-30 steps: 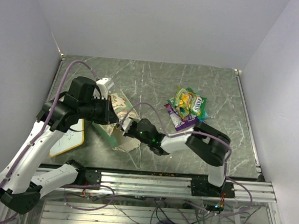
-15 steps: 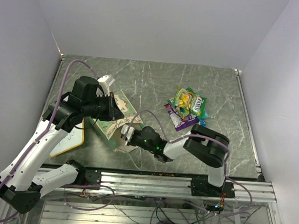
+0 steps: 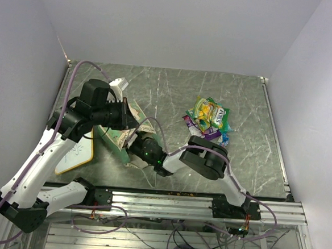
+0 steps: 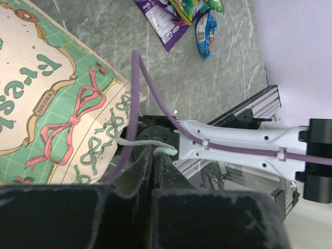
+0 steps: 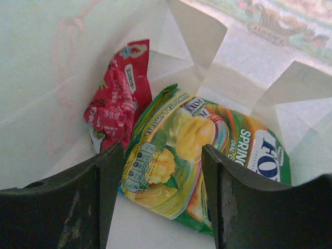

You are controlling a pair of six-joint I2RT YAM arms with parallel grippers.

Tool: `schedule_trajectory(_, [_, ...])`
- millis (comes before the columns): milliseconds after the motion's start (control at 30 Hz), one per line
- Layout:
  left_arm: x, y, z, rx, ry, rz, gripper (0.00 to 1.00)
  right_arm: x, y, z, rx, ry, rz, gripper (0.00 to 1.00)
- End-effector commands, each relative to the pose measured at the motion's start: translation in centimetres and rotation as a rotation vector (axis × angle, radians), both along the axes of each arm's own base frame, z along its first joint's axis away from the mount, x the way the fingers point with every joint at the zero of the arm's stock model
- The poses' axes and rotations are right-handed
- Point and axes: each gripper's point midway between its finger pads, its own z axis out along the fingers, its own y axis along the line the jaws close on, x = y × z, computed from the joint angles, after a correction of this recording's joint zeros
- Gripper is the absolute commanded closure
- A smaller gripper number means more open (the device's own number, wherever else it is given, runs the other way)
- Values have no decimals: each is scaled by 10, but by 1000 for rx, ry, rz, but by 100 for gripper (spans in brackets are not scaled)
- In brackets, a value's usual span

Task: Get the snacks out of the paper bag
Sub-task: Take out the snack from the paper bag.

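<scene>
The paper bag point(image 3: 121, 136) lies tipped at the table's left, its mouth toward the right arm. My left gripper point(image 4: 152, 153) is shut on the bag's thin string handle point(image 4: 136, 141) and holds it up; in the top view the left gripper point(image 3: 126, 117) hangs just above the bag. My right gripper point(image 5: 161, 171) is inside the bag and open. A yellow-green snack packet point(image 5: 181, 150) lies between its fingers, untouched. A red packet point(image 5: 116, 98) lies behind it. Several more snacks point(image 3: 209, 119) are piled on the table to the right.
A wood-framed whiteboard point(image 3: 75, 155) lies left of the bag, under the left arm. The right arm's purple cable point(image 4: 139, 88) runs across the bag mouth. The aluminium rail point(image 3: 172, 202) lines the near edge. White walls enclose the table.
The right arm has pushed further left into the bag and its gripper has opened. The left gripper keeps the handle and has shifted slightly.
</scene>
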Motion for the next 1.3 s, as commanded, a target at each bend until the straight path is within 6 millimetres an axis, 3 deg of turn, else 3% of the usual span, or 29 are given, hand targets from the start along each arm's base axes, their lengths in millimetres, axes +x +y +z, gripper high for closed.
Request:
schedule_trajectory(0, [-5,-6,1,-27,22,-20,93,12,1,-26,-15,47,-62,37])
schedule_trajectory(233, [-7,0,-6,-20,26,8,93,21,-8,-89,-169,161,-105,38])
schedule_trajectory(300, [-8,5,-10,14,27,14,93,25,-15,-105,-227,189,-110,48])
schedule_trajectory(400, [-8,8,-11,20,24,35,93,29,-23,-108,-261,214,-105,65])
schedule_trajectory(667, [-6,21,-11,72,3,84,93,24,-30,-86,-295,194,-55,94])
schedule_trajectory(767, [-1,23,-10,77,-8,111,93,18,-32,-63,-260,158,-18,100])
schedule_trajectory(867, [3,24,-9,70,-17,133,93,6,-36,-45,-252,114,20,100])
schedule_trajectory(1133, [15,27,-8,96,-38,168,93,-29,-58,-28,-272,25,135,100])
schedule_trajectory(1267, [18,21,-9,74,-28,164,93,-43,-68,-8,-256,-10,163,100])
